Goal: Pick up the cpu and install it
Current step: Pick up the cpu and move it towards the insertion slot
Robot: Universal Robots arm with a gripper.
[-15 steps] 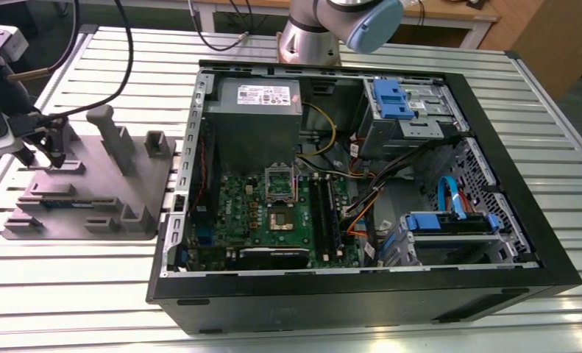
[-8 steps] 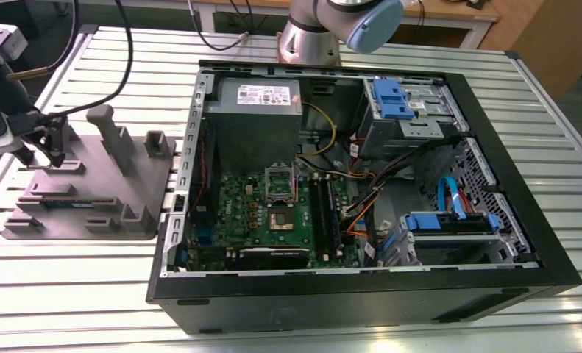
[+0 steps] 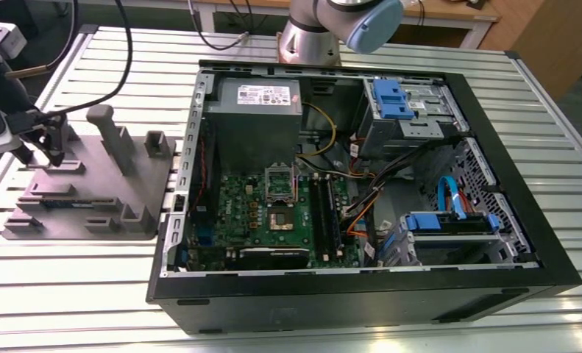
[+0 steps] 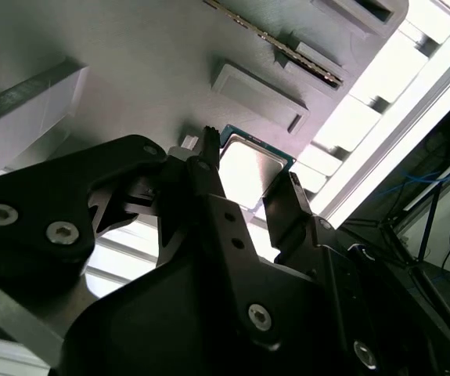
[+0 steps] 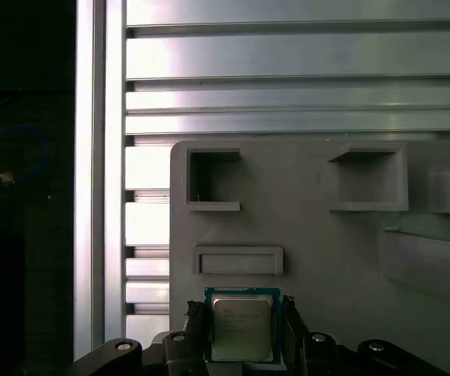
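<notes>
- My gripper point(image 3: 43, 159) is at the exterior view's left, down at the grey fixture tray point(image 3: 104, 202). It is closed on the cpu point(image 5: 243, 327), with 1 fingertip point(image 5: 196, 319) against each of 2 opposite edges. That is a thin hold on a flat chip, so I judge the first risk to be the chip tilting or slipping out as it leaves the tray.
- The tray's upright posts point(image 3: 109, 136) stand near my hand, at about 2 o'clock from it in the exterior view. A low sideways path could clip 1 of them and knock the chip askew.
- The side wall point(image 3: 187, 176) of the open computer case stands between the tray and the motherboard point(image 3: 237, 202). Carried too low, the chip or my fingers would strike its rim.
- The cpu socket point(image 3: 282, 218) lies well apart from my hand, at roughly 4 o'clock. A chip that arrives tilted or turned the wrong way could bend the contacts, and I cannot read its orientation mark from here.
- Memory slots point(image 3: 322, 209) sit just beside the socket at its 3 o'clock, leaving my fingers little room there.
- The cpu lies between my fingertips with its silvery top facing my wrist, as both wrist views show. It is at tray level, around 10 o'clock from the tray's middle and just beside a shallow rectangular recess point(image 5: 238, 260). I cannot tell whether it rests on the tray or is just clear of it.
</notes>
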